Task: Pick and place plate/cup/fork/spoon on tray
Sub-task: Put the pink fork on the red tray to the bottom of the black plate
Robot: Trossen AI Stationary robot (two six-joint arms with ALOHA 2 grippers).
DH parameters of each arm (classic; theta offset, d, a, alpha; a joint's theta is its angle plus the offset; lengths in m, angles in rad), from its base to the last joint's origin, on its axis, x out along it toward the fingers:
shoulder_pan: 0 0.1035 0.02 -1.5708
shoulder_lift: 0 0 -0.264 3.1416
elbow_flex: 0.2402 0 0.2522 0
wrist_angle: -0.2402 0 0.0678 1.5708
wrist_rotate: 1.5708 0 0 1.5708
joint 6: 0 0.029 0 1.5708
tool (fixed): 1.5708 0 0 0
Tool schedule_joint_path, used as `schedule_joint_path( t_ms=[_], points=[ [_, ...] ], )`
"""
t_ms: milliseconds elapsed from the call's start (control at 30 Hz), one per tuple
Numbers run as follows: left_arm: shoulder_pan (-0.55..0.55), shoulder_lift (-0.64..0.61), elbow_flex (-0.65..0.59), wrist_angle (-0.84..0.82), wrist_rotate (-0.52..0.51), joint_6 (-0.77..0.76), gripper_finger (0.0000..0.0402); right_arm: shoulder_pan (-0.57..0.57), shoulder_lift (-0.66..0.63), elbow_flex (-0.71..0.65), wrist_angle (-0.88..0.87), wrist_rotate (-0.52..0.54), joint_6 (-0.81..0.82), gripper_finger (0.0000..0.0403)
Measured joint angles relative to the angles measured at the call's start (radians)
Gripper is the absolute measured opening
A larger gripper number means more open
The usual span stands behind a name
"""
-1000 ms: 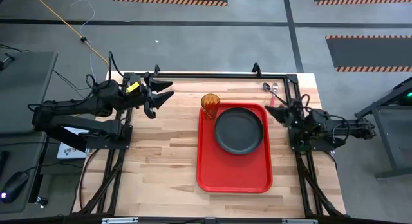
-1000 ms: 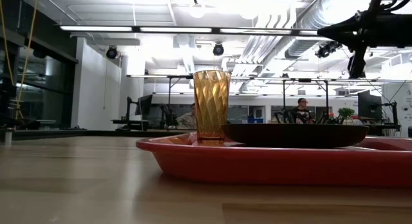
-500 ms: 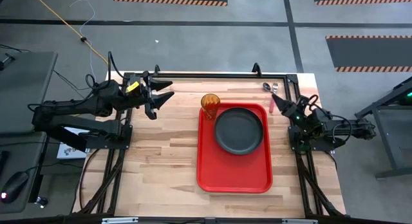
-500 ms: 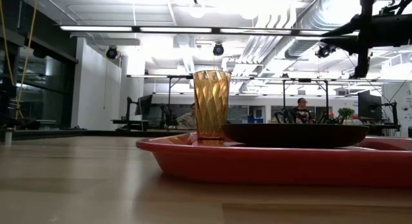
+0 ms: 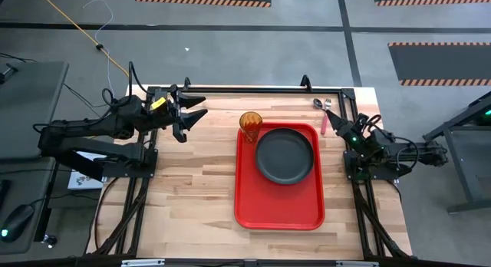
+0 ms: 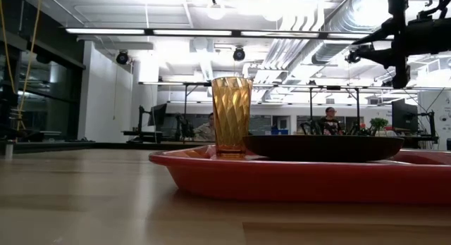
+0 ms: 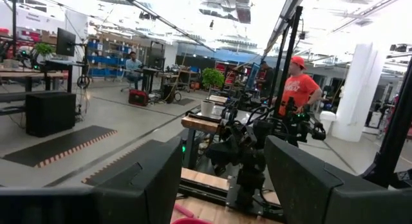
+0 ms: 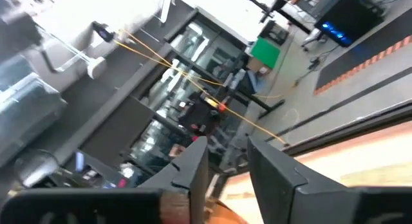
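plate and cup on the tray, fork and spoon still to fetch

taking the tray (image 5: pixel 278 213) as the landmark and reading left to right: well left of it, near the table's far-left corner, the left gripper (image 5: pixel 193 112) waits above the wood with its fingers about half open and nothing between them. the cup (image 5: pixel 251 122) stands upright in the tray's far-left corner, and just beside it the plate (image 5: pixel 285 155) lies flat, filling the far half of the tray. just off the tray's far-right corner the fork (image 5: pixel 324 122) lies on the table, and the spoon (image 5: pixel 317 103) sits close beside its tines, towards the table's far edge. the right gripper (image 5: pixel 347 130) hovers to the right of the tray, near the fork's handle, its fingers (image 8: pixel 270 176) parted a little with nothing held.

the step in hand looks like picking up the fork. to do it well, open wider, line the jaws across the pink handle, and come down clear of the spoon so it is not knocked. the tray's near half is free for setting it down.
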Motion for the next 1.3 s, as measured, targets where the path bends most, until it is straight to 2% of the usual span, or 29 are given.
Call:
schedule_joint_path(
  t_ms=[267, 500, 800, 1300],
  points=[
    [0.000, 0.000, 0.000, 0.000, 0.000, 0.000, 0.0211, 0.000, 0.018, 0.150, -0.284, 0.016, 0.000, 0.0158],
    [0.000, 0.000, 0.000, 0.000, 0.000, 0.000, 0.0211, 0.000, 0.141, 0.283, -0.492, 0.015, 0.006, 0.0174],
    [0.000, 0.000, 0.000, 0.000, 0.000, 0.001, 0.0211, 0.000, 0.276, 0.361, -0.522, 0.015, 0.001, 0.0174],
    [0.000, 0.000, 0.000, 0.000, 0.000, 0.001, 0.0211, 0.000, 0.314, 0.382, -0.517, 0.016, 0.032, 0.0174]
  ],
)
